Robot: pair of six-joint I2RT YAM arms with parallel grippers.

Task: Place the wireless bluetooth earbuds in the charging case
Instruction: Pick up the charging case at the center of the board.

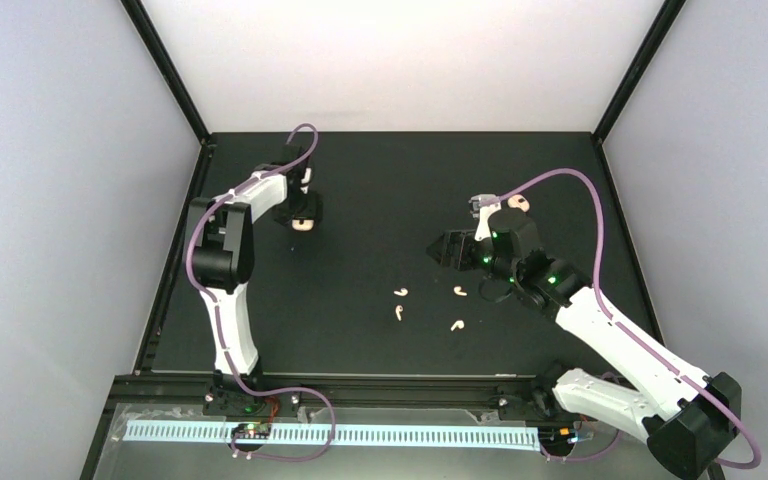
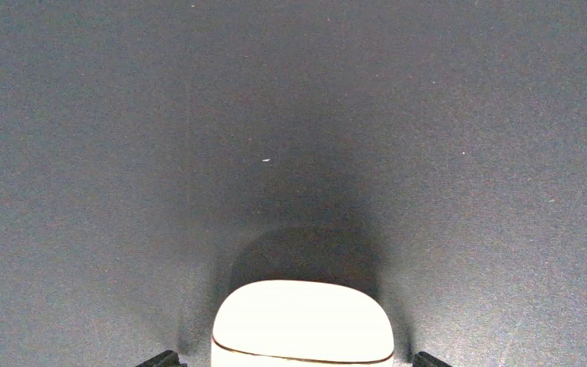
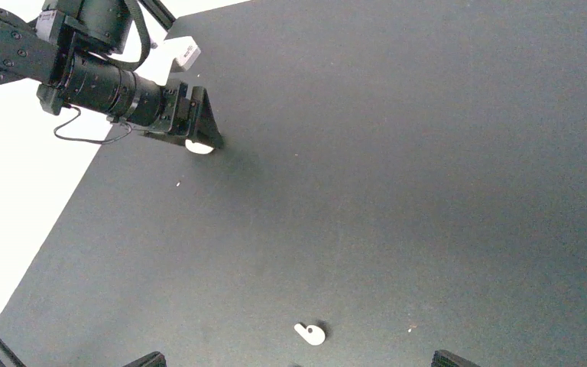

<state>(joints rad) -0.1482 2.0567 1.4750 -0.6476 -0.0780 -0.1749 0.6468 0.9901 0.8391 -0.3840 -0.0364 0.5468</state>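
A closed charging case (image 2: 303, 317), glossy cream with rounded corners and a thin dark seam across its front, sits on a matte black surface (image 1: 360, 180) at the far left. The left end effector (image 2: 294, 361) straddles it: one fingertip (image 2: 162, 359) shows at each side of the case, with a sliver of surface between tip and shell, so the jaws are parted and not gripping.

Four wireless bluetooth earbuds (image 1: 400, 313), tiny cream comma shapes with short stems, lie loose near the middle of the surface, well apart from the case. The right end effector (image 3: 299, 361) hovers beside them with its jaws spread wide and nothing held; one earbud (image 3: 310, 333) lies on the surface just ahead of its tips.

A small white label (image 3: 186, 53) on the left arm carries print too small to read. A small cream-pink object (image 1: 518, 204) lies beyond the right arm's wrist. Pale grey walls (image 1: 50, 200), black corner posts (image 1: 165, 65) and purple cables (image 1: 570, 180) frame the scene.
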